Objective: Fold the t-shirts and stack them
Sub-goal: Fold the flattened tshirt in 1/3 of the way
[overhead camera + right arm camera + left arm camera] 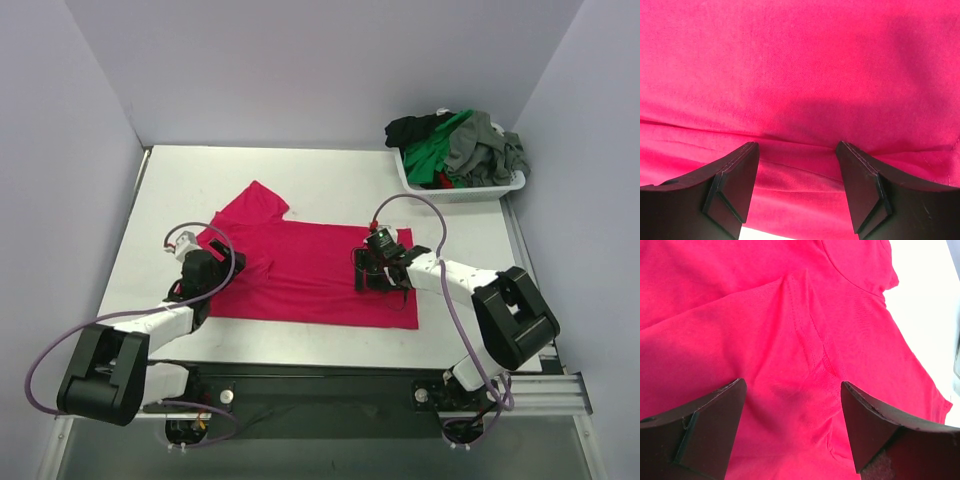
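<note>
Top external view: at 9 o'clock on the white bench (300, 175), the left arm (150, 325) reaches over the left edge of the crimson t-shirt (300, 270). The left jaws are spread wide and pinch nothing. In the left wrist view they straddle the stitched hem of a folded-in sleeve, with the other sleeve's curved armhole seam beyond at 1 o'clock.

The shirt lies mostly flat at the bench's centre, one sleeve pointing to 11 o'clock. It looks like thin matte knit: light, limp, and with no stiffness of its own. It would likely sag and drag if lifted at a single point. The seams and hems are the firmer places to take hold, and a corner for each arm should keep an edge straight.

At 3 o'clock the right arm (460, 280) sits over the shirt's right part. The right jaws are also parted and hold nothing. The right wrist view shows them above a soft ridge (790, 165) of doubled cloth near the edge, a good thick place to pinch.

At 1 o'clock, a white plastic basket (460, 192) holds a crumpled heap: black shirt (410, 128), green shirt (435, 150) and grey shirt (480, 145), tangled together and unfolded.
</note>
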Controlling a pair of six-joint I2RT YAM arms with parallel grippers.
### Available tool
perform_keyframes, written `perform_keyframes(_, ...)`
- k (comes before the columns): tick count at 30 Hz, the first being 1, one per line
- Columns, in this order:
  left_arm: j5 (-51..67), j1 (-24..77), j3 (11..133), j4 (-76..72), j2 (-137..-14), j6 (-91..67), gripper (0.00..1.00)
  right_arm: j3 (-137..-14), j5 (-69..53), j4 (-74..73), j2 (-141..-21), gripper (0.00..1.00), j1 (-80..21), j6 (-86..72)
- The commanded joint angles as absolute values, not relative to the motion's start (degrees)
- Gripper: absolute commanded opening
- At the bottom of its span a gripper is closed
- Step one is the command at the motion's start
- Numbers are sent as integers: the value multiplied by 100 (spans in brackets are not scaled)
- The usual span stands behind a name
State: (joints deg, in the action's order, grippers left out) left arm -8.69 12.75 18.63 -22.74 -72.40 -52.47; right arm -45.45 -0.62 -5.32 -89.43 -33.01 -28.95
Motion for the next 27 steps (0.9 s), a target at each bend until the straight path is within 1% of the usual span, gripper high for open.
perform_keyframes(1, -1125, 1327, 1767, -2048, -6865, -5256, 88, -4324, 228, -1011, -8824, 65, -3419, -3085)
perform_keyframes(7, -1318, 1476, 1573, -1855, -6373, -5256, 88, -4157, 325, -958, -8693, 66, -3559, -3164)
perform_keyframes(10, -1564, 1722, 1774, -1592, -6161, -4985, 88, -4183, 343, -976, -8613, 66, -3560, -3147)
perform_keyframes(13, -1565, 1854, 1924, -1555, -6126, -4624, 88, -4341, 378, -1054, -8552, 66, -3551, -3129)
perform_keyframes(16, -1468, 1846, 1986, -1801, -6284, -4465, 90, -4578, 378, -1169, -8534, 67, -3498, -3068)
perform_keyframes(21, -1082, 1828, 2380, -2285, -7197, -4351, 90, -4948, 212, -1292, -8578, 68, -3261, -2892)
perform_keyframes(27, -861, 1820, 2768, -2724, -8217, -4359, 90, -5440, -78, -1415, -8666, 68, -2532, -2681)
